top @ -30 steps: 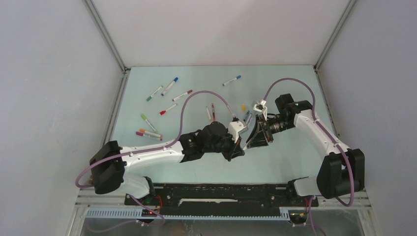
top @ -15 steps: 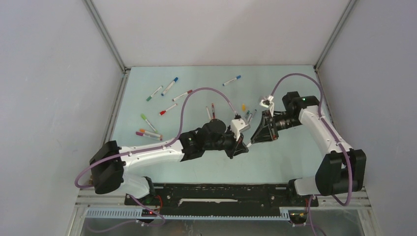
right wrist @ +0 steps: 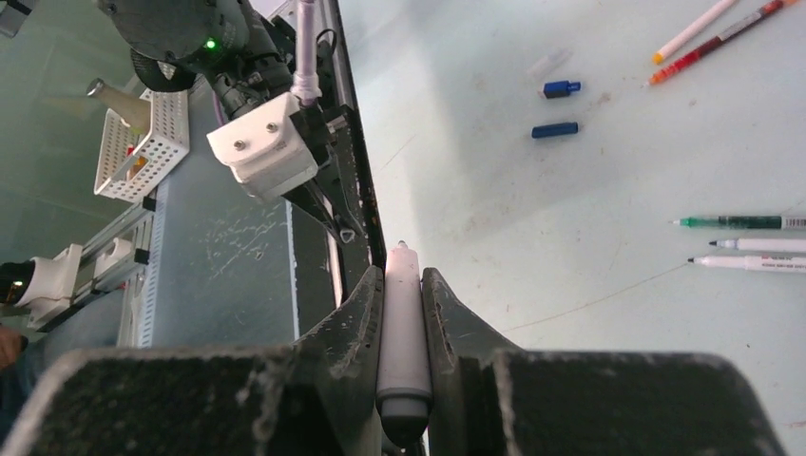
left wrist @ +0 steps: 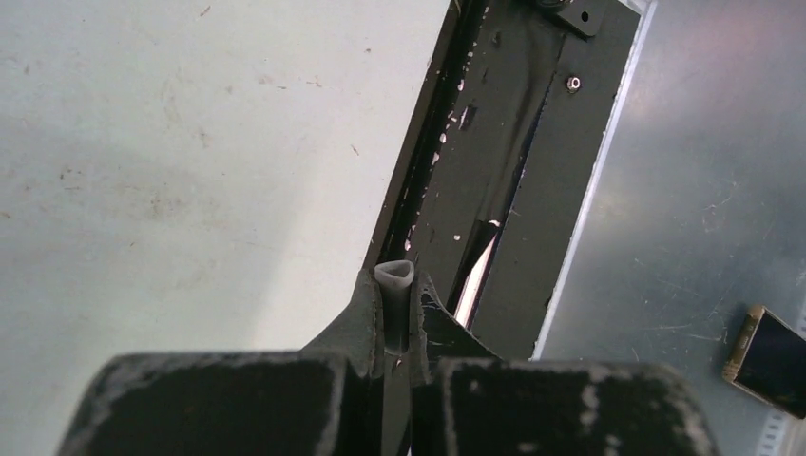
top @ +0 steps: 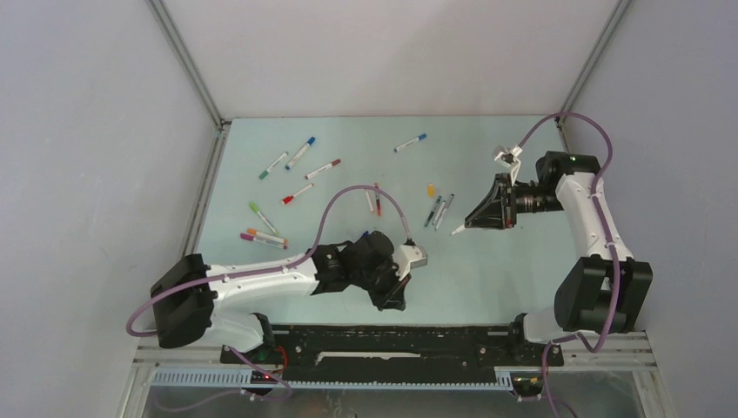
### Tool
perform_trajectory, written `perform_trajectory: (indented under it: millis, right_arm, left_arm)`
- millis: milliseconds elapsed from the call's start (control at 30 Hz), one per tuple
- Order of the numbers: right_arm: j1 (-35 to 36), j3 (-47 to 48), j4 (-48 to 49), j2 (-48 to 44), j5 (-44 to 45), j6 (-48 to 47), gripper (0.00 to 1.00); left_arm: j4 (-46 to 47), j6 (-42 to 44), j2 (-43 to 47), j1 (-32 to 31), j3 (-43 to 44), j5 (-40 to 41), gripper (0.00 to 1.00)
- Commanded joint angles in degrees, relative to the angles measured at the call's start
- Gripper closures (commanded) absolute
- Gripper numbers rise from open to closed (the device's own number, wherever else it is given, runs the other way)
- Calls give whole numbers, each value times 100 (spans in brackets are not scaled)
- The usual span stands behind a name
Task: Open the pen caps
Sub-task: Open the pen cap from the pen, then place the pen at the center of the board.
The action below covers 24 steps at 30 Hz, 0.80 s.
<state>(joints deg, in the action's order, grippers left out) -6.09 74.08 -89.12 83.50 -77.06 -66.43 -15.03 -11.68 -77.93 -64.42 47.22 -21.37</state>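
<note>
My left gripper [top: 396,300] is shut on a small grey pen cap [left wrist: 395,281], whose open end pokes out between the fingertips, above the table's near edge. My right gripper [top: 470,222] is shut on a white pen barrel [right wrist: 403,328] with its bare tip [top: 454,230] pointing out towards the left arm. The two grippers are well apart. Two loose blue caps [right wrist: 557,109] lie on the table, and an orange cap [top: 431,189] lies near the middle. Several capped pens [top: 296,157] lie at the back left.
Uncapped pens [top: 439,210] lie mid-table and also show in the right wrist view [right wrist: 751,239]. A black mounting rail [top: 392,344] runs along the near edge. A white basket [right wrist: 143,142] stands off the table. Grey walls enclose the table.
The grippers, close together before, have pulled apart. The left one drew back to the near edge with the cap. The right one moved right and back with the barrel.
</note>
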Motion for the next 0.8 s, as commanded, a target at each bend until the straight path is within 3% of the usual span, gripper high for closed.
perform_trajectory:
  millis: [0,100,167,400,767]
  right_arm:
    - [12,-301,1807,71,416,1925,100]
    - [19,-1013,3784,180,1180,3883,100]
    - [45,-1147,4309,477,1571,4533,100]
    - [82,-360,4147,2096,1917,4871,94]
    - [300,950,3764,3770,2775,5325,80]
  left_arm:
    - [-76,16,251,20,-17,329,100]
    - [54,-184,438,71,-76,1121,100]
    - [217,-368,653,95,-174,1736,100]
    - [1041,-826,1428,176,-599,3465,100]
    - [1115,-999,1559,347,-753,3867,100]
